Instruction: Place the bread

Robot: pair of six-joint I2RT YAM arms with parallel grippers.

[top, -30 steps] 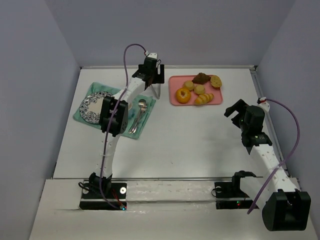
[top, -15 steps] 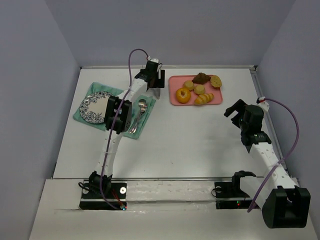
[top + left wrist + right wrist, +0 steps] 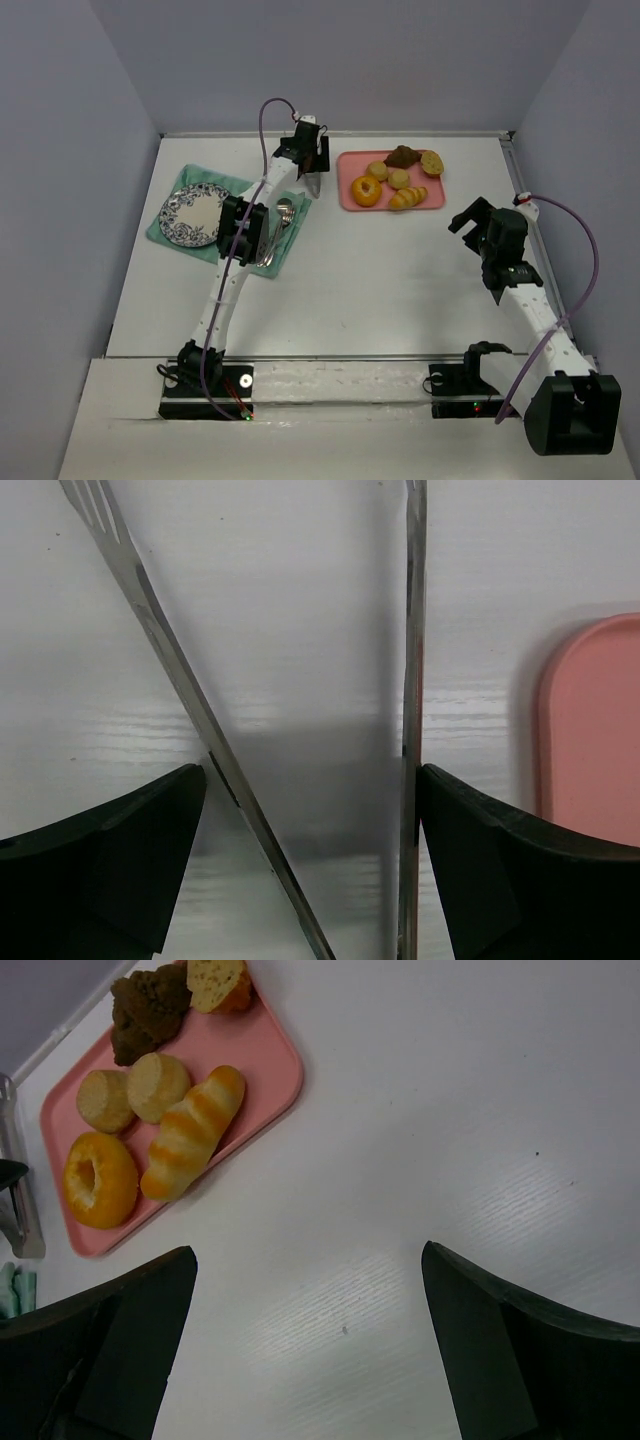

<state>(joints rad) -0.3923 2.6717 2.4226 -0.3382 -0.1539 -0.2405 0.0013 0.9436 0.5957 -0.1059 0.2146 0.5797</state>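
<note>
At 11 o'clock on the table (image 3: 380,270), just off the 9 o'clock end of the pink tray (image 3: 268,1070): left claw (image 3: 310,780), spread to its widest around a pair of metal tongs (image 3: 165,660). One blade against the inner corner of each black finger (image 3: 110,860). Both blades reaching out over bare tabletop, splaying apart, nothing pinched between them. Tray edge at 3 o'clock in the left wrist view, apart from the nearer blade.

At 3 o'clock on the table: right claw (image 3: 308,1255), jaws wide, holding nothing, touching nothing, over bare tabletop, with the tray off at 10 o'clock in its own view.

Bread all on the tray, at 1 o'clock on the table. Six pieces counted:
- one ring doughnut (image 3: 98,1178)
- one long striped roll (image 3: 192,1130)
- two small round rolls (image 3: 105,1100), side by side
- one dark brown muffin (image 3: 148,1010)
- one cut piece (image 3: 218,982) with a pale crumb face

One patterned plate (image 3: 190,215) at 10 o'clock, on one green cloth (image 3: 160,235). One spoon (image 3: 285,210) on the cloth at the plate's 3 o'clock. More cutlery beside it, half hidden by the left arm, number unclear.
</note>
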